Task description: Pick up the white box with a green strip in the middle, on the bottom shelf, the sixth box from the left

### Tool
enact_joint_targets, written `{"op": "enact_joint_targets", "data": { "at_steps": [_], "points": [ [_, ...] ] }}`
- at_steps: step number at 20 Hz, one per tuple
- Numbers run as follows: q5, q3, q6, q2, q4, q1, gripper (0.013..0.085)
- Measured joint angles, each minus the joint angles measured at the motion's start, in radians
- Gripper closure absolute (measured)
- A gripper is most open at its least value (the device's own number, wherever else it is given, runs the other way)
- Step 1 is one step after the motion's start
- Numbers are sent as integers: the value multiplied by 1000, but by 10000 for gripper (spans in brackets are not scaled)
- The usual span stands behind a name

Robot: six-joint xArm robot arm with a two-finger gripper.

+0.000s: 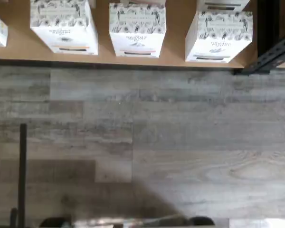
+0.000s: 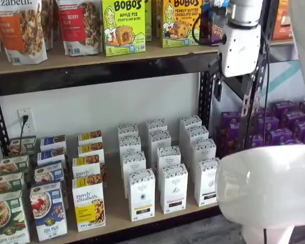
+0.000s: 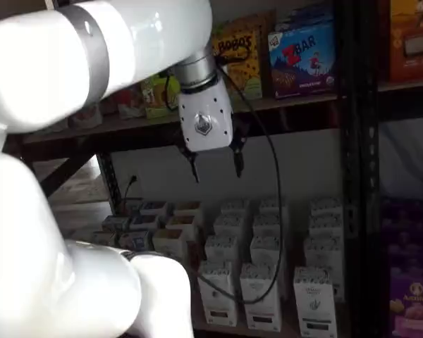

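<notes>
The bottom shelf [image 2: 115,207] is a pale tan board with a black rail. Three columns of white patterned boxes stand on its right part. The front box of the rightmost column [image 2: 206,181] shows in both shelf views [image 3: 315,301] and in the wrist view [image 1: 218,35], by the black upright. Its strip is too small to tell the colour. My gripper [image 3: 216,167] hangs high over the floor in front of these boxes, level with the upper shelf's edge. Its two black fingers are apart and hold nothing. Its white body [image 2: 239,48] shows in a shelf view.
Coloured cereal boxes [image 2: 48,211] fill the shelf's left part. Bobo's boxes [image 2: 123,25] stand on the upper shelf. Purple boxes [image 2: 287,124] fill the neighbouring rack past a black upright [image 2: 206,99]. Grey plank floor [image 1: 142,142] lies in front. My white arm links [image 2: 267,188] block part of both shelf views.
</notes>
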Motion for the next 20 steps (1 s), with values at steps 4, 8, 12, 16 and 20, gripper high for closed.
{"op": "enact_joint_targets", "data": {
  "at_steps": [4, 8, 12, 16, 20],
  "points": [
    [-142, 88, -31, 34, 16, -30, 130],
    [-299, 178, -39, 85, 18, -36, 130],
    [-429, 238, -21, 156, 6, -23, 130],
    [-566, 282, -8, 232, -5, -17, 130],
    [-681, 305, -29, 320, 39, -7, 130]
  ]
}}
